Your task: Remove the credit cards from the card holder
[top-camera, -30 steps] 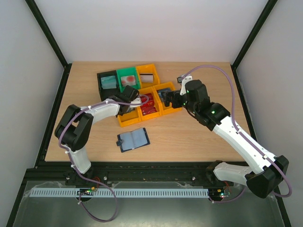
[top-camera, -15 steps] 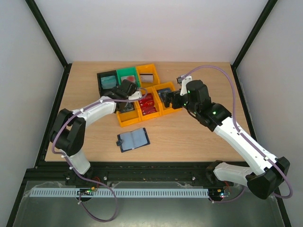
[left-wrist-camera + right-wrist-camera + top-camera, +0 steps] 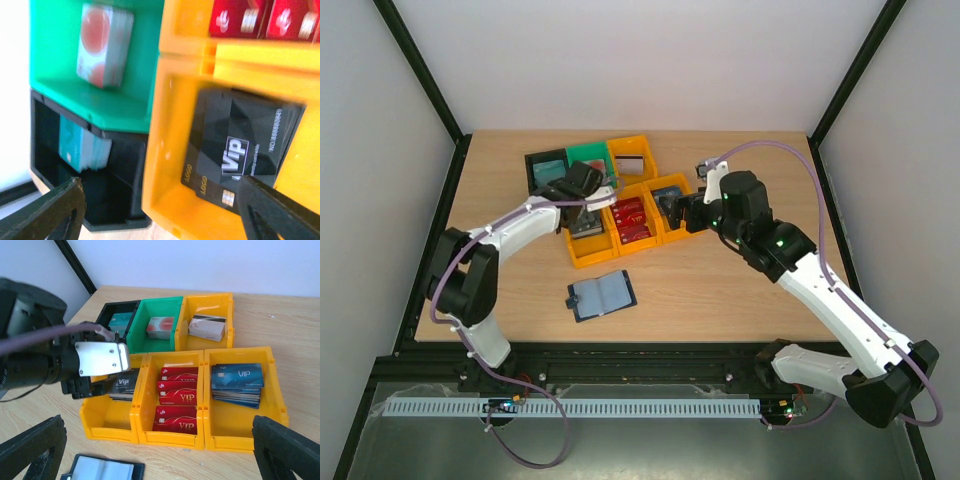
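Now, I see my left gripper (image 3: 160, 215) spread wide and empty just above the black VIP cards (image 3: 245, 145) in a yellow bin (image 3: 167, 150). My right gripper (image 3: 160, 450) also gapes, empty. The card holder (image 3: 601, 296) lies unfolded on the table (image 3: 720, 290), well apart from both.

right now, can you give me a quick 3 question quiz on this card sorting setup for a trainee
1. True or false: the card holder lies open on the table, outside every bin.
2. Which cards fill the middle front bin? A) red cards B) teal C) grey
3. Fill in: the left tool hangs open over the left front bin, which holds ___ VIP cards.

Key: 1 true; 2 A; 3 black.
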You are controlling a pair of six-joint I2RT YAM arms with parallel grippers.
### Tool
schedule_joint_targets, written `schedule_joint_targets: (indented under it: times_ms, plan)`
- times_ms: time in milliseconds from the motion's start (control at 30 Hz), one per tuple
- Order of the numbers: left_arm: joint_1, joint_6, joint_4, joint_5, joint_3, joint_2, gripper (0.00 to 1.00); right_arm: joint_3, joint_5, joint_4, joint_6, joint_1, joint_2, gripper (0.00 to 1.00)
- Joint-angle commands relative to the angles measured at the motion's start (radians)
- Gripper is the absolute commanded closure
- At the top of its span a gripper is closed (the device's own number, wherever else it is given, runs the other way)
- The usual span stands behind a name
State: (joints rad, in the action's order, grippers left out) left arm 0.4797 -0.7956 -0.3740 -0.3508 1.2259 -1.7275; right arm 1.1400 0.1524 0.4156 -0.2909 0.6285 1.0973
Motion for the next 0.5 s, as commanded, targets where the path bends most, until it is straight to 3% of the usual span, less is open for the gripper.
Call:
schedule_joint_targets:
  times_ms: [0, 200, 467]
  plan:
    - [0.002, 0.164, -0.137, 0.229, 0.135, 0.068, 0.24, -0.009, 0.011, 0.0, 0.019, -0.004, -0.021, 0.01]
    - [0.003, 0.246, -0.256, 0.397, 0.038, 0.094, 0.64, -0.018, 0.023, -0.009, 0.016, -0.005, -0.025, 0.01]
    - [0.001, 0.248, -0.222, 0.391, -0.012, 0.014, 0.83, -0.016, 0.116, -0.008, 0.011, -0.004, 0.031, 0.01]
